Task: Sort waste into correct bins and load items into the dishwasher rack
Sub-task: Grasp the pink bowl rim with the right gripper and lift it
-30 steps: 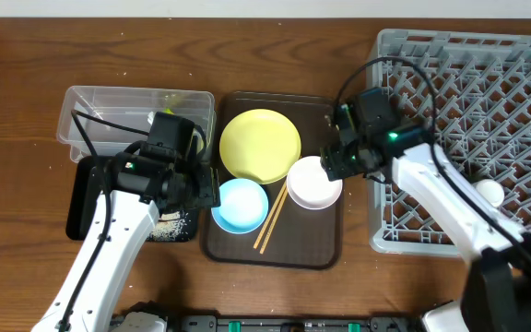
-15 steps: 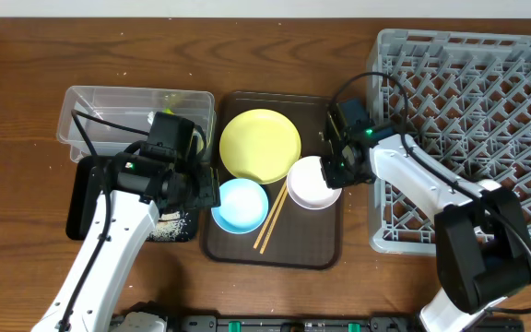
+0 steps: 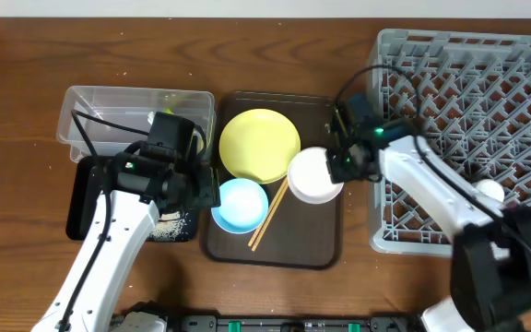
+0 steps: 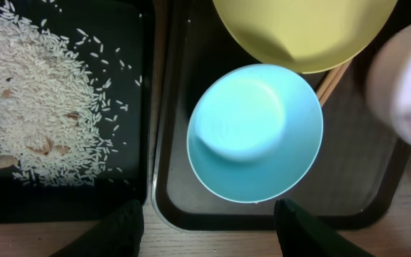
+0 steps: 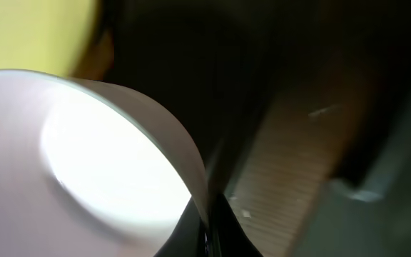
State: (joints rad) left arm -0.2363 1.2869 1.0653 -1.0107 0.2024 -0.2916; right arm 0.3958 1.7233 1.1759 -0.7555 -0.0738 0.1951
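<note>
Rim of white bowl (image 3: 313,177) sits clamped inside the right pincer (image 3: 338,167).

Two bowls (image 3: 240,205), one plate (image 3: 260,145), one tub (image 3: 109,115), one rack (image 3: 487,92)

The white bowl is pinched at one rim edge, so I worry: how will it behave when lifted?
The white bowl looks rigid, so it probably won't flex. Held by the right gripper at its rim only, it may tilt or slip; its surface looks glossy.
</note>
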